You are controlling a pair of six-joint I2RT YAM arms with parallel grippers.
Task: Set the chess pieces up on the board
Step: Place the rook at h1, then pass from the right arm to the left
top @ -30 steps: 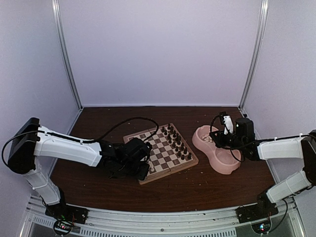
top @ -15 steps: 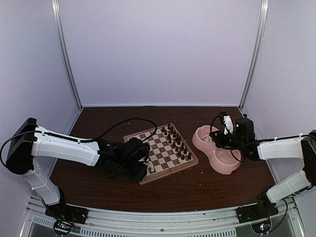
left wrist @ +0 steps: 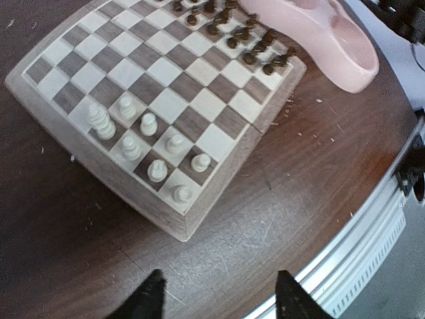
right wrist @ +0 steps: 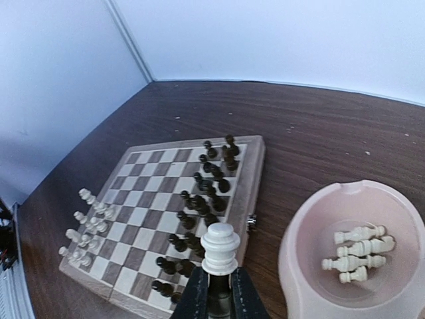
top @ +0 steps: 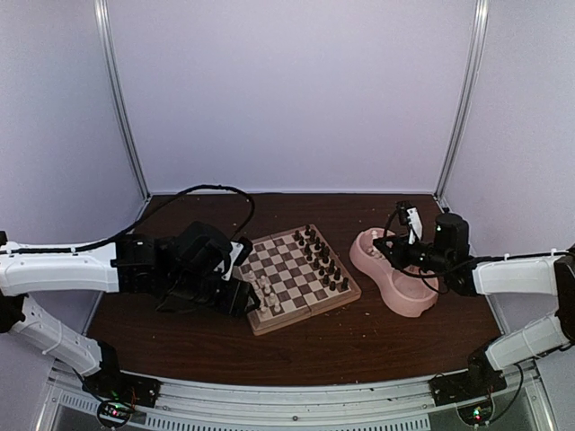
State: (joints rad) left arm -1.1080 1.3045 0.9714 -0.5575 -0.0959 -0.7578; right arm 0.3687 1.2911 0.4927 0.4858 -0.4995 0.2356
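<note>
**A:** Left claw (left wrist: 222,302) has just lifted up by the board's near corner. Its fingers are spread with nothing between them. Reads as a placement finished.

**B:** Where are the whites?

**A:** A handful of chess pieces (left wrist: 149,123) stand upright in the board's near corner, in two short rows. More pieces (right wrist: 355,256) lie in one well of the pink bowl (right wrist: 292,256), right of the board.

**B:** Right side?

**A:** Right claw (right wrist: 214,292) is clamped on a cream piece (right wrist: 220,247), upright, near the bowl. Probably the next one across.

**B:** Obstructions?

**A:** Dark pieces (right wrist: 199,199) line the board's far-right edge, between the bowl and the whites' corner. It needs to carry over them. The left arm is still by the whites, so that corner is not free yet.
</note>
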